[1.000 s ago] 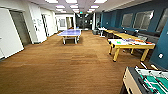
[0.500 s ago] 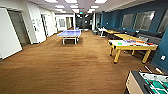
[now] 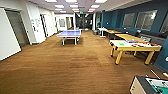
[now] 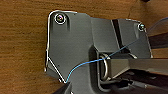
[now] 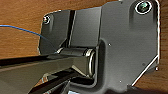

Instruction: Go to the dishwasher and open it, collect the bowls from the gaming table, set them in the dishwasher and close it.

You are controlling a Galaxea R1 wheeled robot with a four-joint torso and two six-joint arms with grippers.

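Bowls not yet collected; robot out on open wood floor (image 3: 75,67).
Gripper state: cannot tell for either arm. Gaming table (image 3: 135,46) at right of frame, white top with coloured items; a green patch (image 3: 121,44) may be a bowl, too blurred to confirm. Collection and loading judged outstanding.

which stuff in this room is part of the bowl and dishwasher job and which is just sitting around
Part of the job:
- long white-topped gaming table on yellow wooden legs, colourful flat items on top
- small bright green item on it, possibly a bowl, too blurred to tell

Just there:
- blue table-tennis table
- green-field table-football table
- yellow-topped tables
- brown wooden floor
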